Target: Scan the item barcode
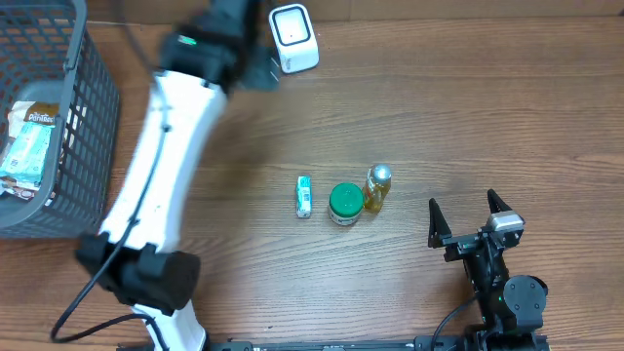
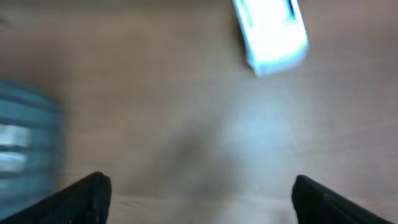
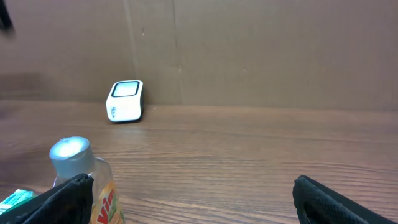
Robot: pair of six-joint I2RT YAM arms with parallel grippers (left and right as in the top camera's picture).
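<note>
The white barcode scanner (image 1: 292, 37) stands at the table's far edge and shows in the left wrist view as a blurred white box (image 2: 270, 31). My left gripper (image 1: 257, 66) hangs just left of it, open, with nothing between its fingers (image 2: 84, 196). Three items lie mid-table: a small blue-and-white tube (image 1: 304, 196), a green-lidded jar (image 1: 343, 204) and a yellow bottle (image 1: 377, 187) with a silver cap (image 3: 70, 154). Right of them, my right gripper (image 1: 462, 203) rests low over the table, open and empty.
A grey mesh basket (image 1: 86, 107) sits at the far left with a packet (image 1: 27, 146) inside; it shows as a blur (image 2: 25, 137) in the left wrist view. A brown cardboard wall (image 3: 249, 50) backs the table behind the scanner (image 3: 125, 101).
</note>
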